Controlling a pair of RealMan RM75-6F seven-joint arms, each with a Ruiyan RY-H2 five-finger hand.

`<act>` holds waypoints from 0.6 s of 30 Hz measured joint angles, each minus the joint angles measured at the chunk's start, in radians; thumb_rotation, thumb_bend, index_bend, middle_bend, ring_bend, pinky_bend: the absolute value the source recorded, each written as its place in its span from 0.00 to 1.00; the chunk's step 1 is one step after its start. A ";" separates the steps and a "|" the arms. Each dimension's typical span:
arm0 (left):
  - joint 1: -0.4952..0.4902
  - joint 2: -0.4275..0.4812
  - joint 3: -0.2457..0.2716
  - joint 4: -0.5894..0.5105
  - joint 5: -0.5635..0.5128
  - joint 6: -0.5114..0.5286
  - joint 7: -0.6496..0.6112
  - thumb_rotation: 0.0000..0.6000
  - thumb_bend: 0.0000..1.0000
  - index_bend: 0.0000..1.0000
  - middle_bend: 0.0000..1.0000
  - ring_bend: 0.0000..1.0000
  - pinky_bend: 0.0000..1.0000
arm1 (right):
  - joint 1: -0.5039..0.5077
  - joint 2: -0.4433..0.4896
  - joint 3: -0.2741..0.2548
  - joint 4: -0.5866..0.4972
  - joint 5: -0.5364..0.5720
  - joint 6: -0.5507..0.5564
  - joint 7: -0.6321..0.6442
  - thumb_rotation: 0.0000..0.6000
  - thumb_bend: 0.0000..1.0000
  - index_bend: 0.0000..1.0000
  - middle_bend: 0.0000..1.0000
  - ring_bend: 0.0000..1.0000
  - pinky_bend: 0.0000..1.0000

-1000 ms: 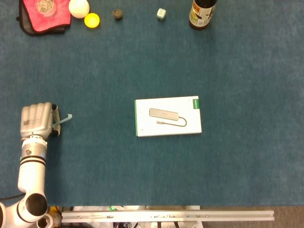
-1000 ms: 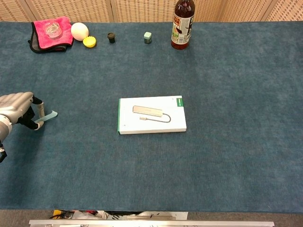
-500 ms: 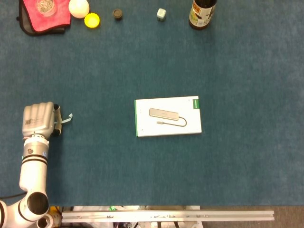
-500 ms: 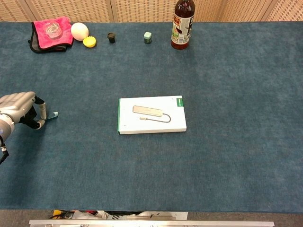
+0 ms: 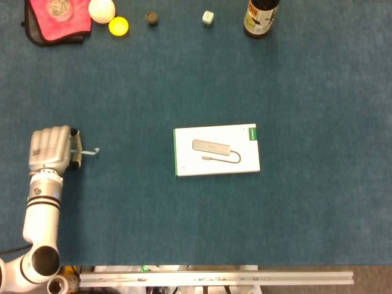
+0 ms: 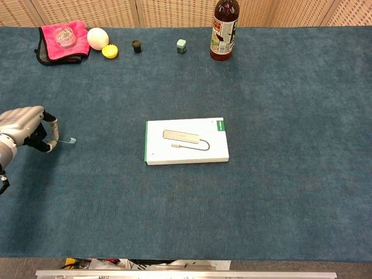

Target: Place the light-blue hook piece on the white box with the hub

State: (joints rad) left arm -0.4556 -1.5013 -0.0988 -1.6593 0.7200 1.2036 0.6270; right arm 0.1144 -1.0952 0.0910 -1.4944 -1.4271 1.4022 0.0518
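Left hand (image 5: 51, 149) (image 6: 23, 125) at the left side of the table (image 5: 184, 92), fingers curled together and clamped on the light-blue hook piece (image 5: 90, 151) (image 6: 68, 140); only the piece's tip sticks out toward the right of the fist. Can't tell whether the piece touches the cloth. White box with the hub (image 5: 216, 150) (image 6: 186, 141) lies flat mid-table, well apart from the hand. Right hand in neither view. Along the far edge: pink cloth (image 5: 58, 18), white ball (image 5: 101, 9), yellow cap (image 5: 119, 26), dark cap (image 5: 151, 18), small pale cube (image 5: 208, 18), brown bottle (image 6: 224, 29)
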 measured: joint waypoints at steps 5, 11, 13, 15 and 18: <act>-0.016 0.018 -0.002 -0.027 0.077 0.000 -0.008 1.00 0.40 0.58 0.99 1.00 1.00 | 0.003 0.000 0.001 -0.005 -0.004 0.000 -0.005 1.00 0.14 0.16 0.28 0.25 0.33; -0.051 0.026 0.000 -0.065 0.199 -0.001 0.001 0.99 0.40 0.57 0.99 1.00 1.00 | 0.007 0.002 0.003 -0.017 -0.005 -0.001 -0.018 1.00 0.14 0.16 0.28 0.25 0.33; -0.067 0.021 0.002 -0.071 0.242 -0.006 0.005 0.99 0.40 0.57 0.99 1.00 1.00 | 0.009 0.003 0.003 -0.022 -0.005 -0.002 -0.023 1.00 0.14 0.16 0.28 0.25 0.33; -0.089 0.009 0.005 -0.072 0.284 -0.018 0.013 0.96 0.40 0.57 0.99 1.00 1.00 | 0.010 0.004 0.004 -0.026 -0.003 -0.003 -0.028 1.00 0.14 0.16 0.28 0.25 0.33; -0.122 -0.007 0.009 -0.070 0.314 -0.050 0.032 0.90 0.40 0.57 0.98 1.00 1.00 | 0.009 0.007 0.005 -0.031 0.000 -0.003 -0.033 1.00 0.14 0.16 0.28 0.25 0.33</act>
State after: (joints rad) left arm -0.5778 -1.5086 -0.0897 -1.7297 1.0336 1.1532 0.6592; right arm 0.1234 -1.0887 0.0959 -1.5256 -1.4271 1.3991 0.0188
